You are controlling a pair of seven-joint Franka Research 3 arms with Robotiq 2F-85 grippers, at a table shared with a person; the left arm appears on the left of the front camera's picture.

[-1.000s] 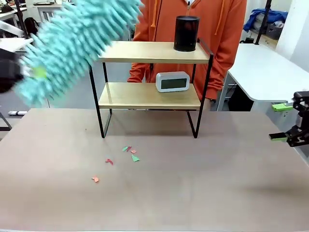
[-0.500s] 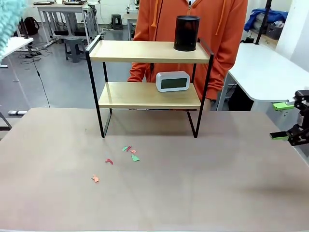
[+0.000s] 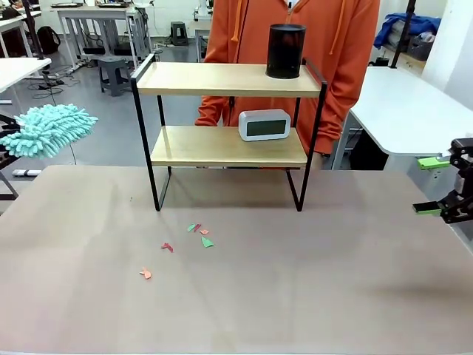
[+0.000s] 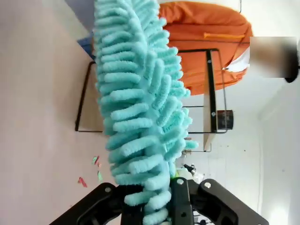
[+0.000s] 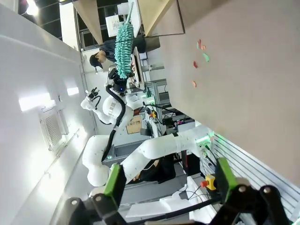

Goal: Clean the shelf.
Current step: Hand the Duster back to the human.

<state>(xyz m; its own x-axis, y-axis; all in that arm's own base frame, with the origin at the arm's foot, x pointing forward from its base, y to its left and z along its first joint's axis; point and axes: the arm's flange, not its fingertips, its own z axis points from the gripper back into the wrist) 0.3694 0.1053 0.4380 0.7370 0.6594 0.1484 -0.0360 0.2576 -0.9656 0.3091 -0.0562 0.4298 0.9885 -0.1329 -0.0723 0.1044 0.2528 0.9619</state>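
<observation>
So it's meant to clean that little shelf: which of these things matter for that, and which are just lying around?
For the job:
- two-tier wooden shelf with black metal frame
- fluffy turquoise duster, clamped in the left end effector

Just lying about:
- black cylinder, top board
- white digital clock, lower board
- red and green scraps on the grey table
- open right end effector

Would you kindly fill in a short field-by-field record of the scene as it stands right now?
Left tool: shut on fluffy teal microfibre duster, held left of the shelf, off the table edge
Right tool: open, holding nothing, at the table's right edge
Shelf: two-tier wooden rack with black metal frame, standing on the grey table
Top board: black cylinder
Lower board: white digital clock
Table in front of shelf: small red and green scraps
Person: orange hoodie, standing behind the shelf
</observation>
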